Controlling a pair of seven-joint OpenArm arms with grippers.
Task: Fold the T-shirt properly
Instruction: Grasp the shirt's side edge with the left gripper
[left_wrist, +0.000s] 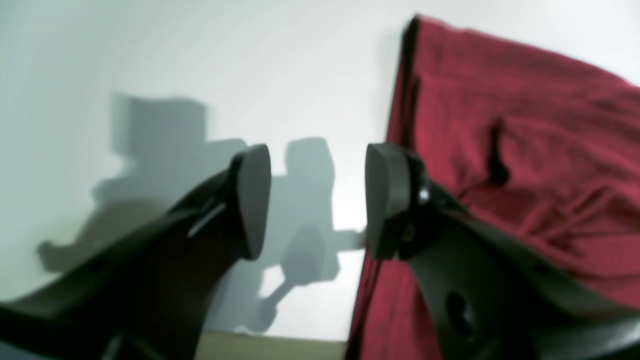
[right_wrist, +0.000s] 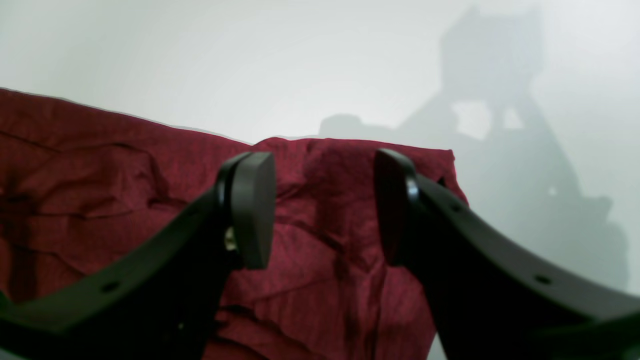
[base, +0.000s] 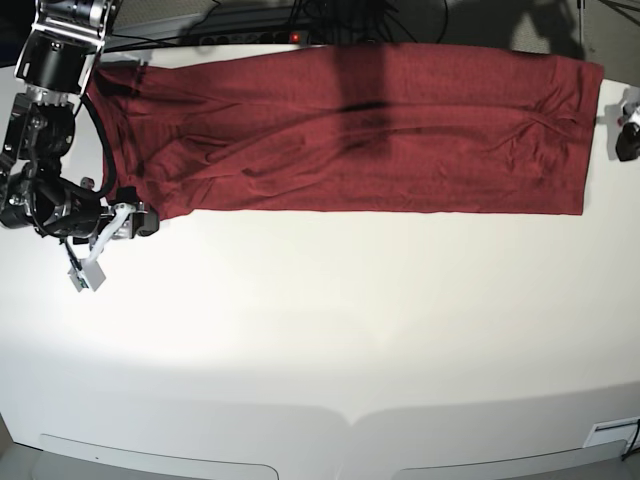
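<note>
Both grippers — the left gripper (left_wrist: 317, 200) and the right gripper (right_wrist: 325, 207) — are gaping empty as we are hovering at opposite ends of the T-shirt (base: 350, 130), lying as a long band along the table (base: 320, 330)'s far edge — crosswise folds remaining.

Setting: a robot lab bench, as far as I can tell. I work over a wide, plain white table (base: 320, 340) with rounded front panels, my black arm (base: 45, 150) bolted at its edge and dark cables (base: 300, 20) bundled along the far side. Sole furnishing on it is the T-shirt (base: 350, 130), laid flat.
</note>
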